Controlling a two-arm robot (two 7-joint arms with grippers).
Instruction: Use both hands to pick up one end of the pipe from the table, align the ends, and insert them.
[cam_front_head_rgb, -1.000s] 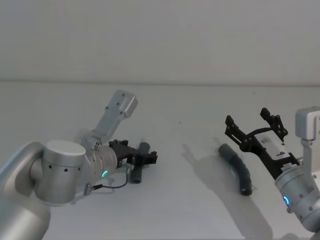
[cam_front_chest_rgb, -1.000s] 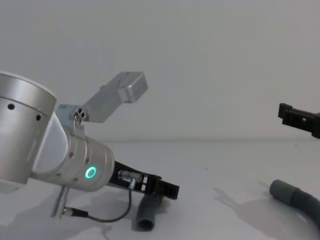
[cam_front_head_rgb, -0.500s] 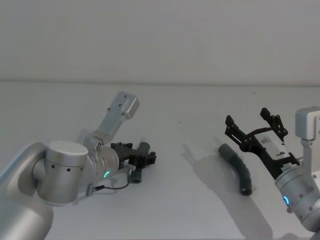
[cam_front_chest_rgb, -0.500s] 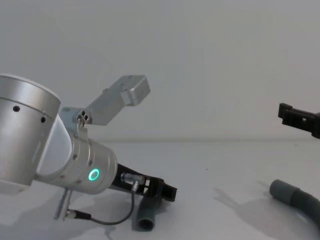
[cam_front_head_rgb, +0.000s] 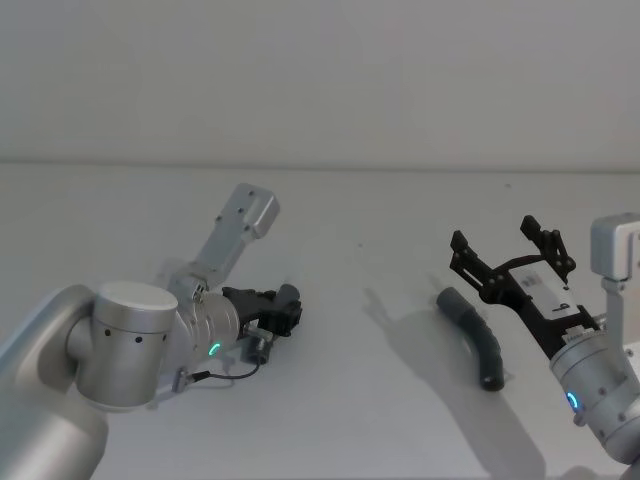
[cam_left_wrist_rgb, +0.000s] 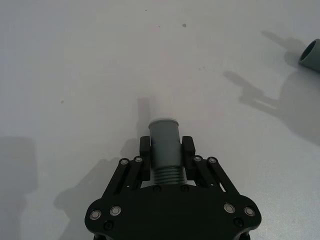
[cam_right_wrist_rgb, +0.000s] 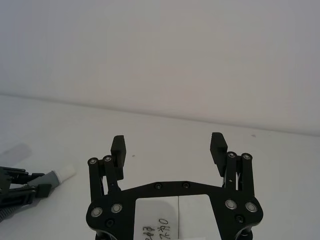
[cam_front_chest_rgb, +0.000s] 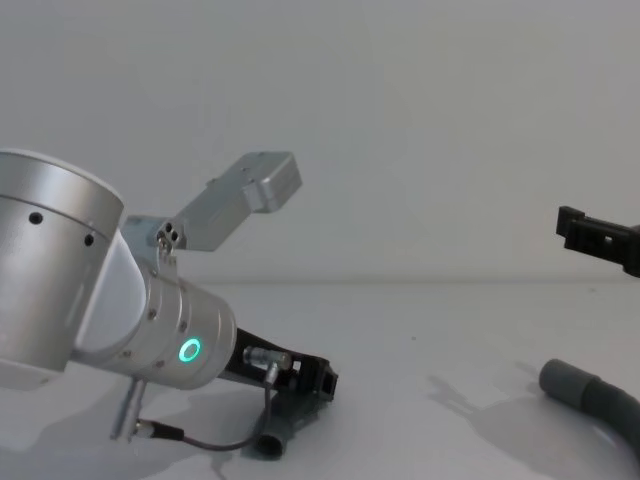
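**Left gripper holds the short pipe piece; the long piece lies under the spread right gripper**

A white counter (cam_front_head_rgb: 350, 410) stretches across the scene. The left arm reaches low over it from the left. The left gripper (cam_front_head_rgb: 288, 312) pinches the short pipe piece (cam_left_wrist_rgb: 164, 134) on its smooth cuff, just ahead of the ribs. That piece's white tip (cam_right_wrist_rgb: 66, 172) points toward the robot's right side.

The right arm is raised on the right. The right gripper (cam_front_head_rgb: 497, 238) is spread wide and holds nothing. The long pipe piece (cam_front_head_rgb: 480, 338) lies curved on the counter, just below and in front of that gripper. Its long axis runs from near the robot away and leftward. Its hollow socket end (cam_front_chest_rgb: 560, 378) faces the left gripper, well apart from the white tip.

The right gripper is the nearer one, so it likely needs to drop onto that socket end next.
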